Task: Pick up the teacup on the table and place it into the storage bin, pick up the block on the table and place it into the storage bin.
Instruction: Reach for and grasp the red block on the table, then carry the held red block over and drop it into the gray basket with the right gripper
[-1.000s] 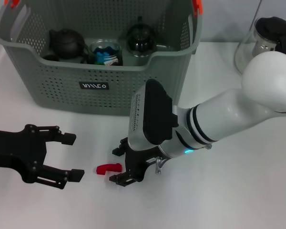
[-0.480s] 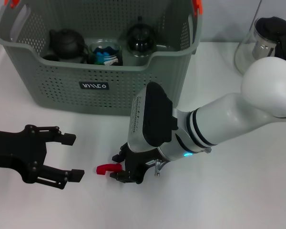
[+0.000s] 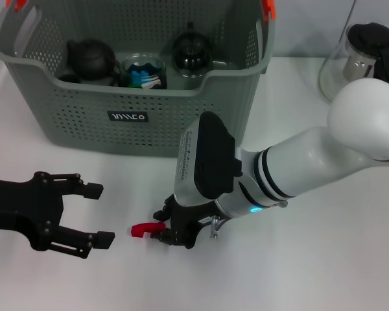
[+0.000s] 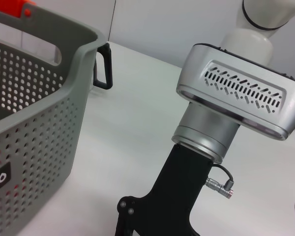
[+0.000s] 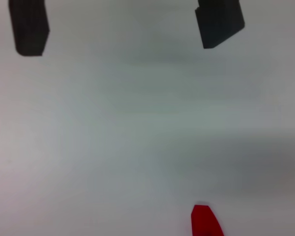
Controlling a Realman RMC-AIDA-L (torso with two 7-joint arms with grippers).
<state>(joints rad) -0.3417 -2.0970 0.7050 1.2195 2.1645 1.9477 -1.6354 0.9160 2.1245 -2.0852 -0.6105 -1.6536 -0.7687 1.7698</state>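
A small red block [image 3: 141, 229] lies on the white table in front of the storage bin [image 3: 71, 123]. My right gripper [image 3: 162, 225] is down at the block's right end, its black fingers closing on that end. In the right wrist view only the block's red tip [image 5: 203, 222] shows. My left gripper [image 3: 94, 215] hangs open just left of the block, holding nothing. The teacup [image 3: 143, 70], a small glass cup with blue and green inside, stands in the bin. The left wrist view shows the bin's wall [image 4: 34, 128] and my right arm's silver wrist [image 4: 236, 98].
In the bin there are also a black teapot [image 3: 89, 57] and a dark-lidded glass pot [image 3: 191, 52]. A glass kettle [image 3: 366, 55] with a black lid stands at the back right. My right arm lies across the table's right half.
My right gripper has stayed low over the table and its fingers have come closer together on the red block's right end. The left arm has stayed put.
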